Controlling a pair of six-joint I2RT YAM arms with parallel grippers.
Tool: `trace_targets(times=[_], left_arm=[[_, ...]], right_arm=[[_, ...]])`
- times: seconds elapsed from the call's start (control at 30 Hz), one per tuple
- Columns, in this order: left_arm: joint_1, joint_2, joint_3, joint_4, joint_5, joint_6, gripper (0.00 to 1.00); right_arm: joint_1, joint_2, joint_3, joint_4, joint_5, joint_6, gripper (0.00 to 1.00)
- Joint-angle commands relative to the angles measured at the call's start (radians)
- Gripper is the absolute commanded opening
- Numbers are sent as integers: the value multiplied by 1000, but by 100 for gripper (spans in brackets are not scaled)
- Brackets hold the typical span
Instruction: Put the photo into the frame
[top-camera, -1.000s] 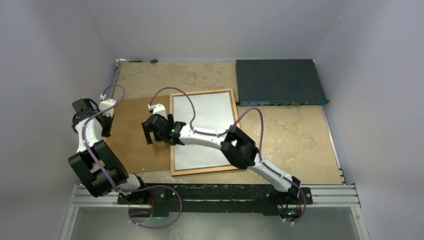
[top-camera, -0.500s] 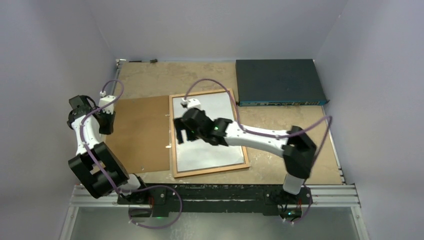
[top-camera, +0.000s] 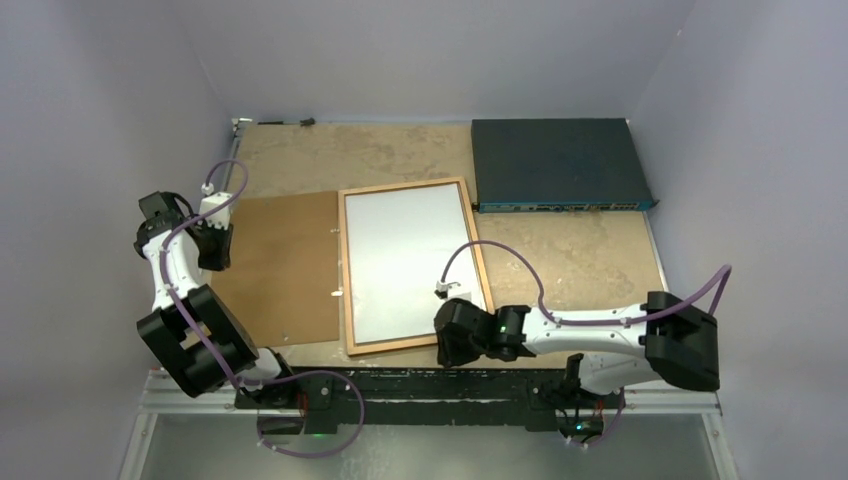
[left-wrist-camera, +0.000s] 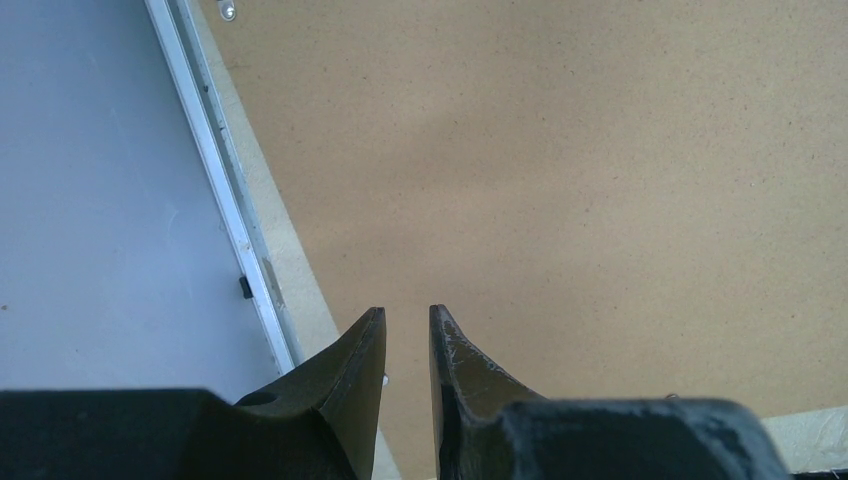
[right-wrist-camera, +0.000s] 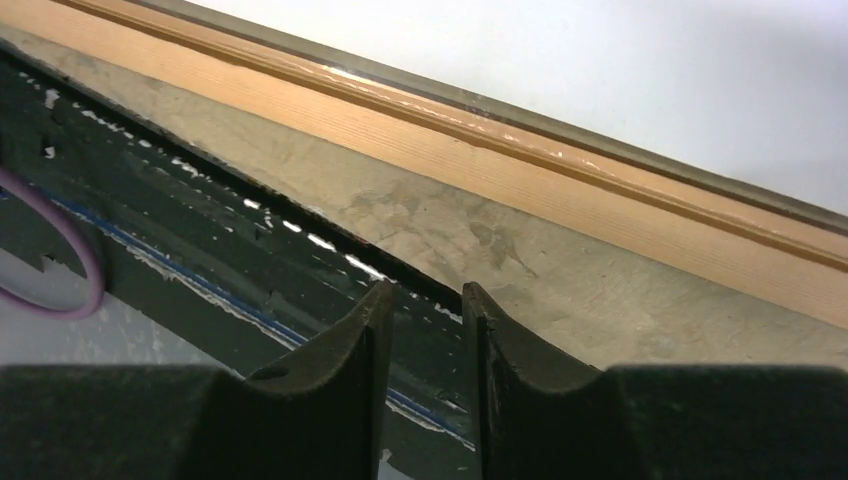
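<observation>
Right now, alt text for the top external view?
The photo, white side up, lies inside the frame mid-table, with a backing board beside it on the left and a dark blue box at the far right. The left gripper hovers over the board's left edge; the right gripper is by the frame's near-right corner.
</observation>
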Motion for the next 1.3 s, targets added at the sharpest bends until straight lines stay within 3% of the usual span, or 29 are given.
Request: trace_targets(times=[0.0, 0.47, 1.0, 1.13, 1.27], left_arm=[[6, -23, 28, 1, 15, 12, 21], [9, -2, 37, 19, -47, 20, 20], [29, 49, 2, 39, -83, 67, 20], [64, 76, -3, 64, -99, 84, 20], [104, 101, -12, 143, -145, 100, 19]], right_arm=[[-3, 14, -19, 40, -13, 85, 34], [-164, 127, 22, 94, 157, 39, 34], [-411, 346, 274, 165, 228, -137, 36], [-414, 380, 349, 164, 214, -158, 41], [-317, 348, 367, 196, 153, -141, 52]])
